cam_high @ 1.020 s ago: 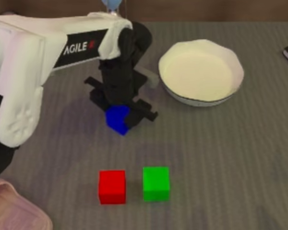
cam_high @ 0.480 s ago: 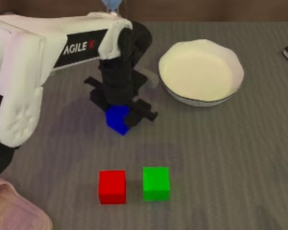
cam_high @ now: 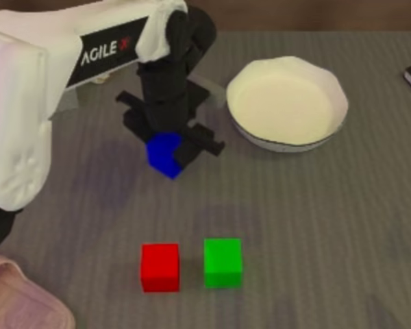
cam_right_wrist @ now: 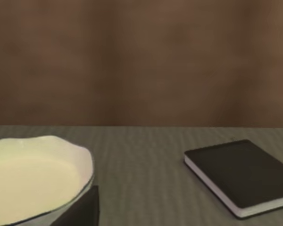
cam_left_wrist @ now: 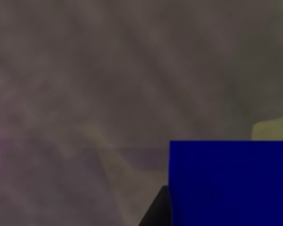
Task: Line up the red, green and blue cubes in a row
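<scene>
Jaws of the left gripper (cam_high: 168,152) clamp the blue cube (cam_high: 164,153) above the counter (cam_high: 315,226); red cube (cam_high: 159,267) and green cube (cam_high: 222,262) sit paired nearer the front, green's right side open.

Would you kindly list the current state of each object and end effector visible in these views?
blue cube: gripped by the left end effector, above the table's rear left.
left end effector: shut on the blue cube.
red cube: resting on the table, just left of the green cube, apart.
green cube: resting on the table.
white bowl: upright, empty.
black book: closed, lying flat.
right end effector: partly in view.
</scene>
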